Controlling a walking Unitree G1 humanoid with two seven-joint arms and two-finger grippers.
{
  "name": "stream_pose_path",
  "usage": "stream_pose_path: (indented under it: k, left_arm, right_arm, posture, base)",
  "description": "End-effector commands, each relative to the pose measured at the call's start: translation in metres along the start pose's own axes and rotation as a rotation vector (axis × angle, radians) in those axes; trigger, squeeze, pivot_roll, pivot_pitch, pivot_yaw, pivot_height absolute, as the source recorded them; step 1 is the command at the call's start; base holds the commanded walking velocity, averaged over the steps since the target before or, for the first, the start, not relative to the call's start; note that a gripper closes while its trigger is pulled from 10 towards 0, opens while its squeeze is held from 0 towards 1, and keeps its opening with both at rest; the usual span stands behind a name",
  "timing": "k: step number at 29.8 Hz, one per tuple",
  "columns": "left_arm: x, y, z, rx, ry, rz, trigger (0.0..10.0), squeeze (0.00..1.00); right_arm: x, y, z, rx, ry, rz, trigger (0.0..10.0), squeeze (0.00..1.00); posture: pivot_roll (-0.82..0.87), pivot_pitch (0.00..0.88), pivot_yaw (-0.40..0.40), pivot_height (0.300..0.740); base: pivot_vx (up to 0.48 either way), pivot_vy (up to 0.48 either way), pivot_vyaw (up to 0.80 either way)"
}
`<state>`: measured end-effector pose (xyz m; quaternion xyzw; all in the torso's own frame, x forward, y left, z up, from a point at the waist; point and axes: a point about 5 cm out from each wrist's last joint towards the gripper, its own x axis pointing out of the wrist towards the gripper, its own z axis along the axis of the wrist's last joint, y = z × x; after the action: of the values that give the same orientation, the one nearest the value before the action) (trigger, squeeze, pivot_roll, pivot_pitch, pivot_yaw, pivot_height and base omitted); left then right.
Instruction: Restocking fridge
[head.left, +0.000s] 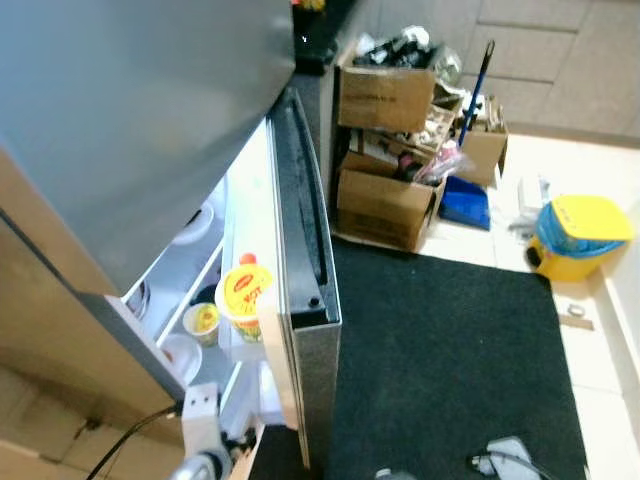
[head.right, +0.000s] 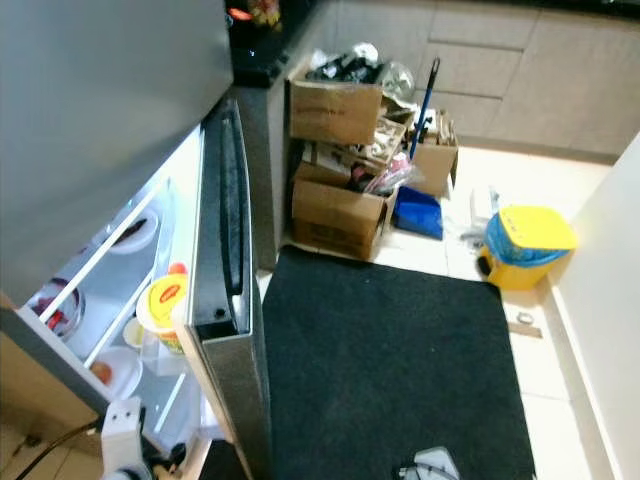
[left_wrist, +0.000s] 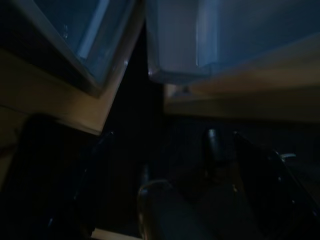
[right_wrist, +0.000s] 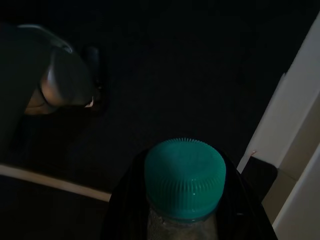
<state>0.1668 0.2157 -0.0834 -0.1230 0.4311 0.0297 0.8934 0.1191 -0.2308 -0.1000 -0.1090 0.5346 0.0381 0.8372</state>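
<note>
The fridge's lower door (head.left: 300, 230) stands open to my left, with the lit shelves inside showing from above. A tub with a yellow and red lid (head.left: 245, 290) sits in the door rack beside a small yellow cup (head.left: 203, 320). White bowls (head.left: 195, 222) rest on the shelves. My right gripper (right_wrist: 185, 220) is shut on a clear bottle with a green ribbed cap (right_wrist: 185, 177), held low over the dark mat. My left arm (head.left: 200, 410) hangs by the fridge's bottom edge. Its wrist view is dark and catches pale drawer fronts (left_wrist: 180, 45).
A black mat (head.left: 450, 350) covers the floor to the right of the door. Stacked cardboard boxes (head.left: 385, 205) full of clutter stand behind it, with a blue dustpan (head.left: 465, 203) and broom beside them. A yellow bin (head.left: 580, 235) sits on the tiles at far right.
</note>
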Motion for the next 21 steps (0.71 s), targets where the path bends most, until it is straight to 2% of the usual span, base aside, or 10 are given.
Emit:
stream_pose_path:
  k: [1, 6, 15, 21]
  left_arm:
    - [-0.003, 0.003, -0.009, -0.042, 0.030, 0.005, 10.0, 0.00]
    - [0.001, -0.004, -0.002, -0.050, 0.006, -0.011, 10.0, 0.00]
    - [0.004, -0.008, 0.004, -0.033, -0.013, 0.013, 10.0, 0.00]
    - [0.006, -0.013, 0.007, -0.118, -0.034, 0.002, 10.0, 0.00]
  right_arm:
    - [0.000, 0.002, -0.001, 0.017, -0.002, 0.008, 10.0, 0.00]
    - [0.000, 0.003, -0.001, 0.021, -0.005, 0.007, 10.0, 0.00]
    - [0.000, 0.003, -0.002, 0.022, -0.003, 0.004, 10.0, 0.00]
    - [-0.001, 0.001, -0.003, 0.023, -0.002, 0.000, 10.0, 0.00]
  posture:
    - [-0.07, 0.061, -0.004, 0.740]
    - [-0.07, 0.063, -0.003, 0.740]
    - [-0.08, 0.068, -0.002, 0.740]
    - [-0.08, 0.071, -0.003, 0.740]
  base:
    - [0.000, -0.480, 0.00]
    - [0.000, -0.449, 0.00]
    - [0.000, 0.000, 0.00]
    - [0.000, 0.000, 0.00]
